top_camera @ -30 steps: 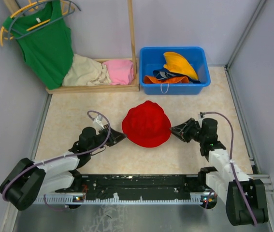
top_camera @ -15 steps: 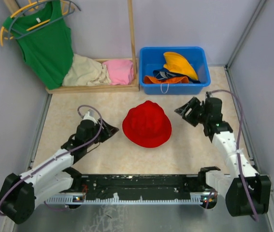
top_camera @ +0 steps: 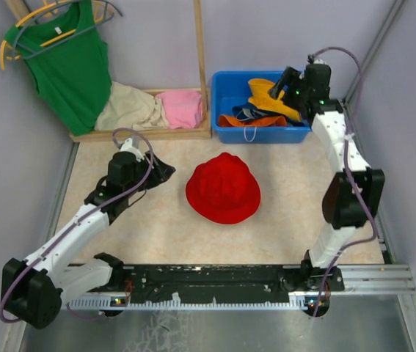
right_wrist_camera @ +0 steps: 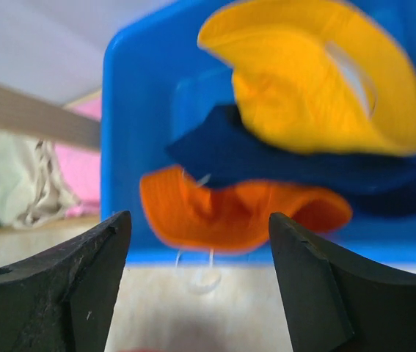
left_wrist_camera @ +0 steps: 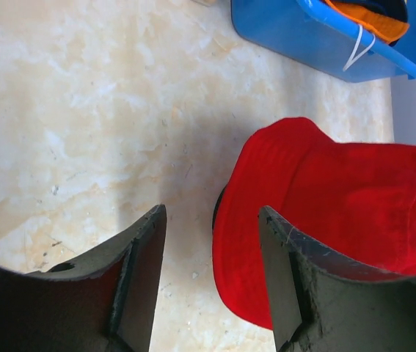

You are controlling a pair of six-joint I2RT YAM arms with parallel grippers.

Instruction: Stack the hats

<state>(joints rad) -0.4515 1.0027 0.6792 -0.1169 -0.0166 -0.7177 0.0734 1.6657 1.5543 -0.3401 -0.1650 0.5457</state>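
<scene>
Sitting mid-table, the red hat [top_camera: 223,189] has the left gripper [left_wrist_camera: 209,214] just beside its brim, jaws spread. The right gripper [right_wrist_camera: 200,238] hangs at the bin [top_camera: 226,84], jaws spread, facing the yellow hat [right_wrist_camera: 318,81], navy hat [right_wrist_camera: 266,158] and orange hat [right_wrist_camera: 237,213]

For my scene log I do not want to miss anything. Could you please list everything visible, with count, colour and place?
red hat: one, red, middle of the table
yellow hat: one, yellow-orange, topmost in the bin
navy hat: one, navy blue, in the bin under the yellow hat
orange hat: one, bright orange, near side of the bin
bin: one, blue, far side of the table
tank top: one, green, hanging far left
beige cloth: one, beige, inside the wooden frame
pink cloth: one, pink, beside the beige cloth
wooden frame: one, light wood, left of the bin
table: one, beige marbled
left gripper: open, empty, left of the red hat
right gripper: open, empty, at the bin's right end
</scene>
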